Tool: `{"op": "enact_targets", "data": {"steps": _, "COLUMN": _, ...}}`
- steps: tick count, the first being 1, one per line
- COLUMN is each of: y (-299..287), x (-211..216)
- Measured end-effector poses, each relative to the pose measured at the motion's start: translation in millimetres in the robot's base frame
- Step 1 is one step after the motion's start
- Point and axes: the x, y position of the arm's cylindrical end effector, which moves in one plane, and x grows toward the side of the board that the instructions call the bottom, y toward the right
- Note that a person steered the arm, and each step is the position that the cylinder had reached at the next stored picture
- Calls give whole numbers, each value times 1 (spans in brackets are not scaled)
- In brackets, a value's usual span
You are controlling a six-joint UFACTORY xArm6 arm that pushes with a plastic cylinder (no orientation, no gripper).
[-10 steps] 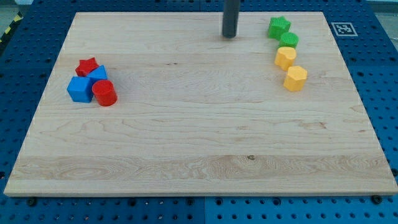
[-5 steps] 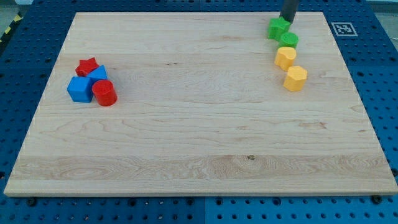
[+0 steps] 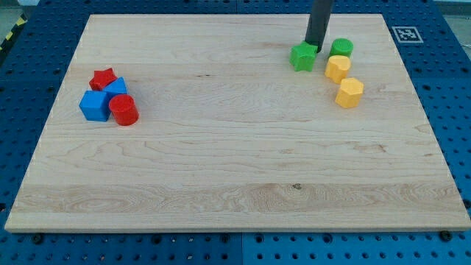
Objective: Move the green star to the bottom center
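my tip (image 3: 313,47), the lower end of the straight dark rod, sits in the upper right part of the light wooden board (image 3: 235,169), touching the upper right edge of the green star-shaped block (image 3: 302,57). there is no pincer on this arm, only the rod, so there is nothing to report as apart or together. the green star rests flat on the board near the view's top, right of centre and far from the bottom centre. just to its right, with a small gap, stands the green round block (image 3: 341,48), and directly below that one, touching it, is the upper yellow rounded block (image 3: 338,68). the lower yellow hexagonal block (image 3: 349,93) lies down and to the right of the upper one, close beside it, though i cannot tell whether they touch. my tip stands between the green star and the green round block, nearer the star. over at the view's left, well apart from all this, a tight cluster sits together: the red star-shaped block (image 3: 104,78) at its top, the smaller blue block (image 3: 116,88) just below and right of it, the blue cube (image 3: 94,106) at the lower left, and the red cylinder (image 3: 124,110) at the lower right. beyond the board's edges i see the blue perforated table surface (image 3: 449,88), and a small black-and-white marker tag (image 3: 405,34) sits at the board's top right corner.
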Motion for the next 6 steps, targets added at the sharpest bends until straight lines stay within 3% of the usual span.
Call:
{"op": "enact_targets", "data": {"steps": 4, "y": -73, "x": 38}}
{"op": "enact_targets", "data": {"steps": 6, "y": -93, "x": 81}}
